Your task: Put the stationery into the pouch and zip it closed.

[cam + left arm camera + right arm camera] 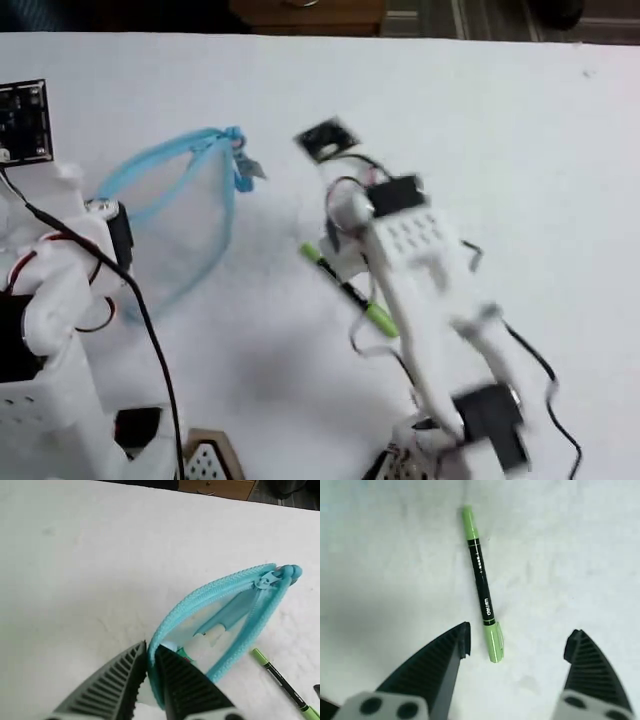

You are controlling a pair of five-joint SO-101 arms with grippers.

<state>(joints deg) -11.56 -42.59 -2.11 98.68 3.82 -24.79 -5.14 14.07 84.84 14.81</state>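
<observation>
- Left claw [150, 652]: pinches shut on the rim of the open pouch [210, 590], at left on the surface [500, 120].
- Right claw [520, 632]: gapes wide, empty, over the green pen [482, 590].
- Pen: lies right of the pouch, apart.

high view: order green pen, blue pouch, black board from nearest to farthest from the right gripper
1. green pen: lying right by the right gripper, at its open fingers.
2. blue pouch: farther across the table.
3. black board: on the left arm, beyond the pouch.
</observation>
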